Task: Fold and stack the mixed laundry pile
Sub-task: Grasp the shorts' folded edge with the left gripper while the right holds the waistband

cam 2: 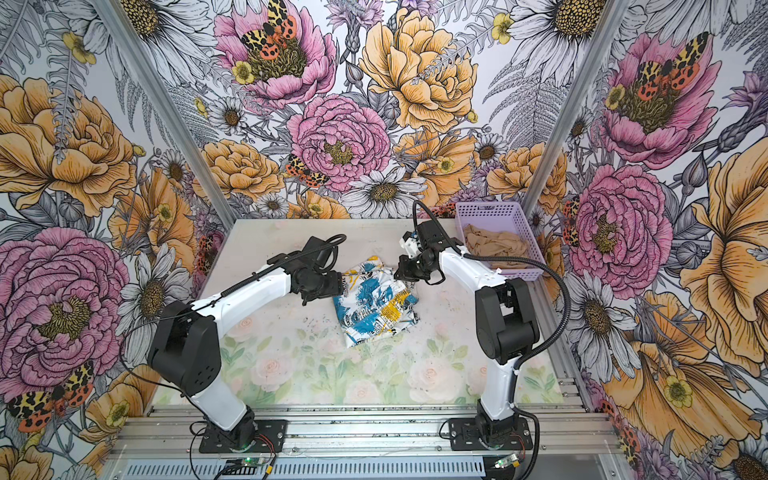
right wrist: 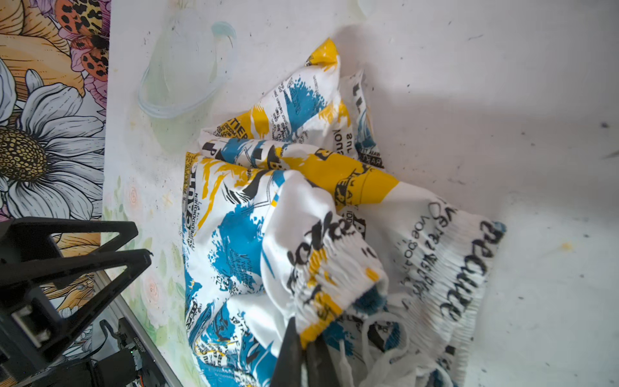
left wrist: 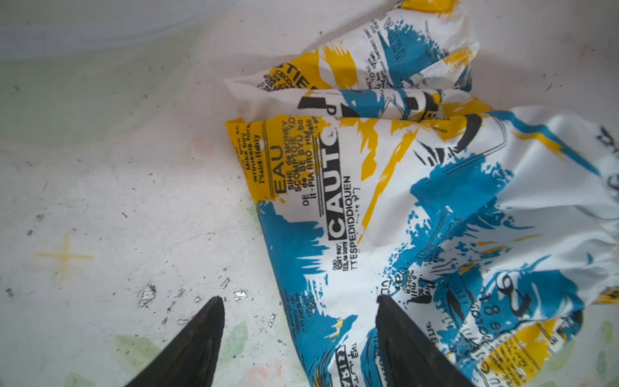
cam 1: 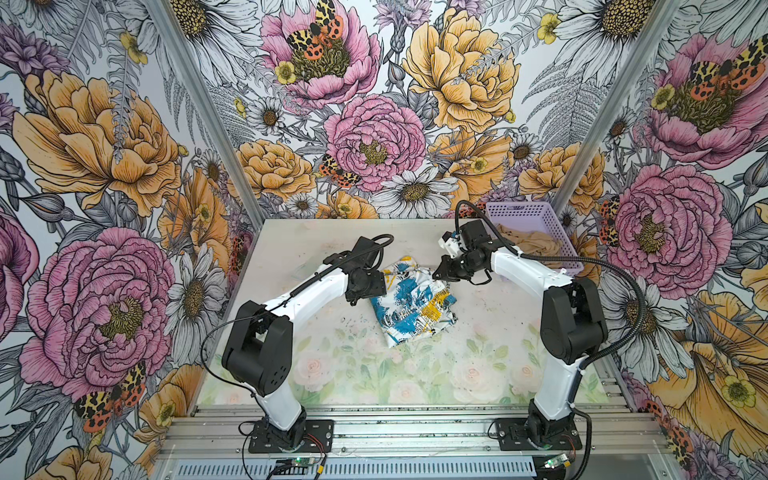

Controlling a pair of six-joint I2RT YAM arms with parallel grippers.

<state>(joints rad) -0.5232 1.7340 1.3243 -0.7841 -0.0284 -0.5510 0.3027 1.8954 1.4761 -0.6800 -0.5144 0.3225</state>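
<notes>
The white garment with blue and yellow patches and black lettering (cam 1: 411, 305) (cam 2: 374, 309) lies crumpled mid-table. My right gripper (cam 1: 439, 274) (cam 2: 401, 274) (right wrist: 304, 330) is shut on a fold of its gathered elastic waistband (right wrist: 321, 268), at the garment's far right corner. My left gripper (cam 1: 374, 291) (cam 2: 337, 286) (left wrist: 299, 300) stands open at the garment's left edge. One of its fingers (left wrist: 402, 331) is over the cloth (left wrist: 418, 217) and the other over bare table. The tan-beige garment (cam 1: 528, 243) (cam 2: 494, 245) lies bunched in the basket.
The lavender perforated basket (cam 1: 536, 210) (cam 2: 490, 208) stands at the table's far right corner, just behind the right arm. The pale floral table (cam 1: 490, 332) (cam 2: 291, 340) is bounded by flowered walls and by a metal rail in front.
</notes>
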